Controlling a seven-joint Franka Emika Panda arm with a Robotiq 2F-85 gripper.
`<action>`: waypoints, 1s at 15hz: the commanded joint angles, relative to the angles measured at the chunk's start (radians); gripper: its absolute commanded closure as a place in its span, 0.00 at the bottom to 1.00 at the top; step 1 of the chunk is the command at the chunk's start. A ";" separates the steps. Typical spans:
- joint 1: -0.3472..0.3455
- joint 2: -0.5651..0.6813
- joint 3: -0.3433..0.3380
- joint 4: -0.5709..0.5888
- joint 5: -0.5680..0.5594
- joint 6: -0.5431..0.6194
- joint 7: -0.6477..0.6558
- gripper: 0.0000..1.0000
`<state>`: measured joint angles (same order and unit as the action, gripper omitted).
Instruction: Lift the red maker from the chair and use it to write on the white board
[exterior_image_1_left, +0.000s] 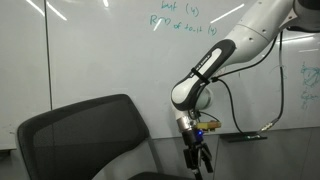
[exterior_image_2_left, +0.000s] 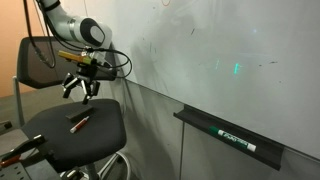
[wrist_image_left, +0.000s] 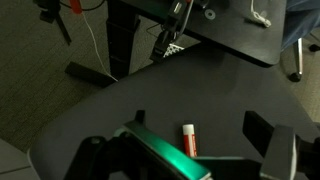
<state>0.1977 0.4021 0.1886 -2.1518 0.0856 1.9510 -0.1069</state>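
Gripper (exterior_image_2_left: 80, 90) is held empty over the seat, jaws spread wide, likely so the pen can be straddled | red maker (exterior_image_2_left: 79, 121) is seen lying flat on the chair (exterior_image_2_left: 108, 140), just beneath, untouched | white board (exterior_image_2_left: 220, 50) is mounted close behind, so writing is judged reachable | lift not yet begun

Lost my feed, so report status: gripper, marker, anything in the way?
Gripper open, empty, over the chair. Red marker lying on it, untouched. Nothing seen between them.
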 joint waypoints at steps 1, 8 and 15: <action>0.017 0.103 -0.008 0.093 -0.094 0.014 -0.014 0.00; 0.017 0.252 -0.008 0.191 -0.216 0.035 -0.052 0.00; 0.050 0.347 0.023 0.267 -0.190 0.008 -0.048 0.00</action>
<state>0.2365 0.7076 0.1990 -1.9431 -0.1124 1.9896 -0.1463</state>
